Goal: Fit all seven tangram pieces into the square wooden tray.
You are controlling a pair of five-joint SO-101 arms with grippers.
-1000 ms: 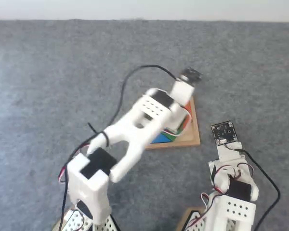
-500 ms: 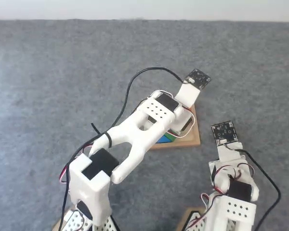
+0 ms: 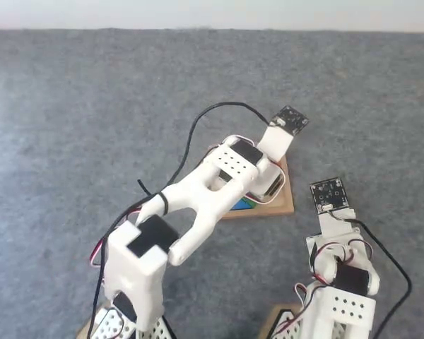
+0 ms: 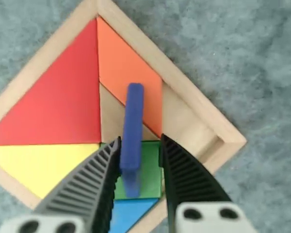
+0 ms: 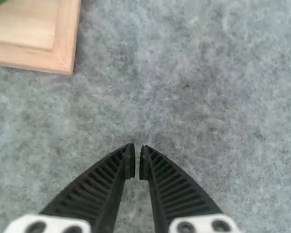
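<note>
Worktop [image 3: 71, 106]: mottled grey, felt-like. Tray [image 4: 203, 114]: pale natural wood, bare floor same tone. In tray: red triangle [image 4: 58, 97], orange piece [image 4: 121, 53], yellow triangle [image 4: 43, 165], green piece [image 4: 150, 171], light-blue piece [image 4: 131, 213]. Dark blue piece [image 4: 132, 121] btwn fingers of left hand [image 4: 139, 144]. Left hand & right hand [image 5: 137, 162]: black ribbed fingers, white bases. Left arm [image 3: 198, 198] & right arm [image 3: 339, 296]: white w/ black motor blocks. Cable [image 3: 198, 123]: black.
</note>
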